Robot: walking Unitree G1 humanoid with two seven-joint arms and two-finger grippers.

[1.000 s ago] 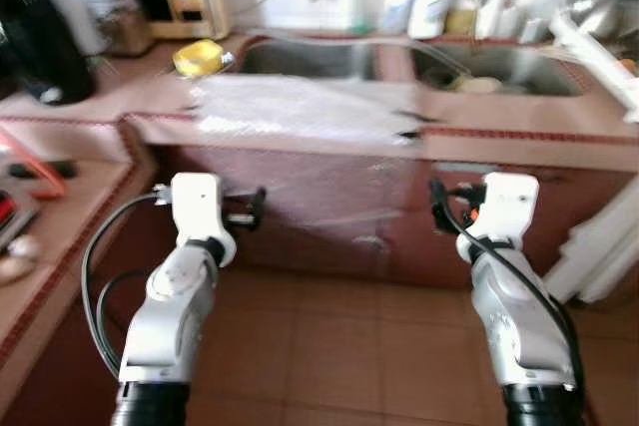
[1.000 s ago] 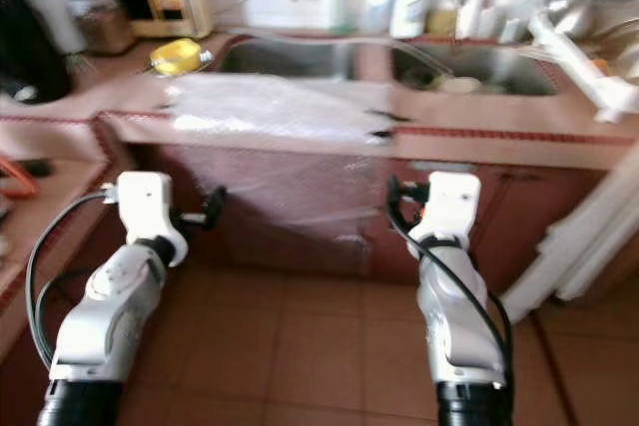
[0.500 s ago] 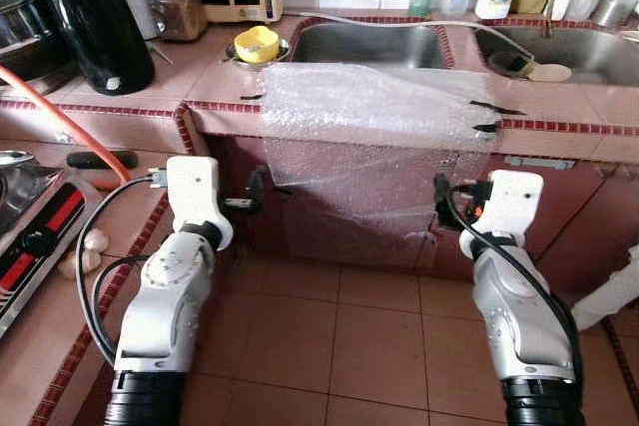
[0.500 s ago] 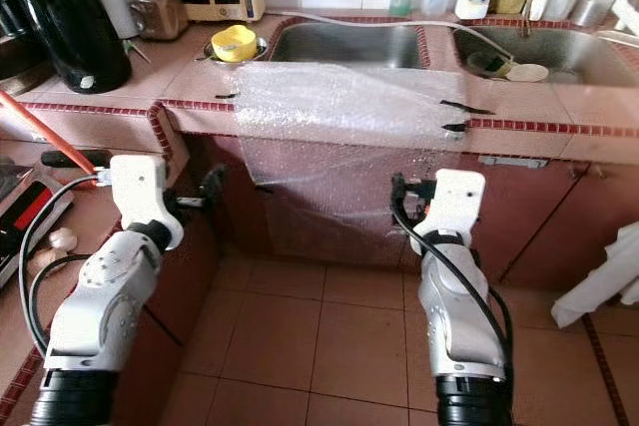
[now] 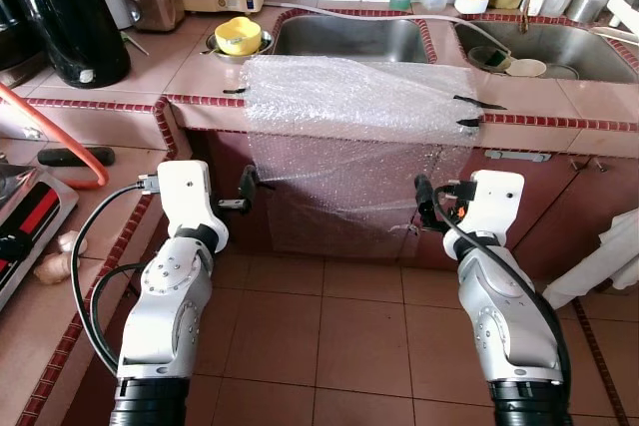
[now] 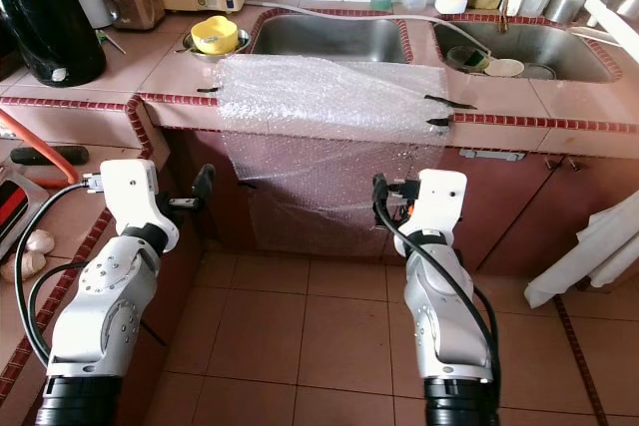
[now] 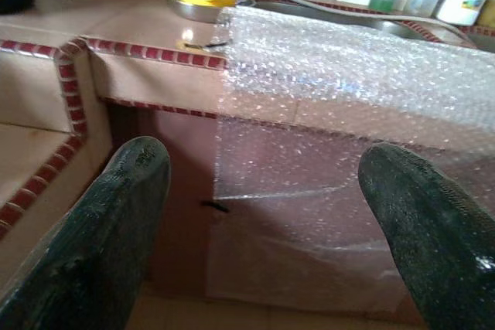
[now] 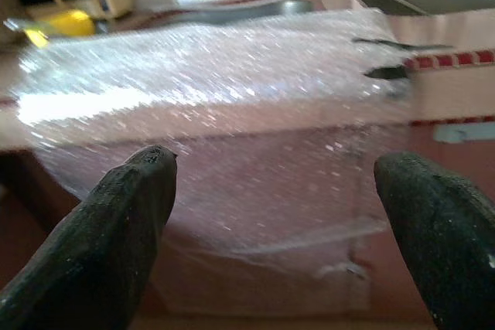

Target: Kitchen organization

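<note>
Left eye view sharper than before, bubble wrap nearer.

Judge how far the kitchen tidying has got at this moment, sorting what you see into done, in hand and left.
Done: nothing visibly put away yet. In hand: nothing held; the left gripper and right gripper, jaws open, are raised toward the bubble wrap draped over the counter edge. Left: the wrap, the yellow bowl and the dishes in the sink remain where they lie.

head views down, wrists facing bubble wrap
</note>
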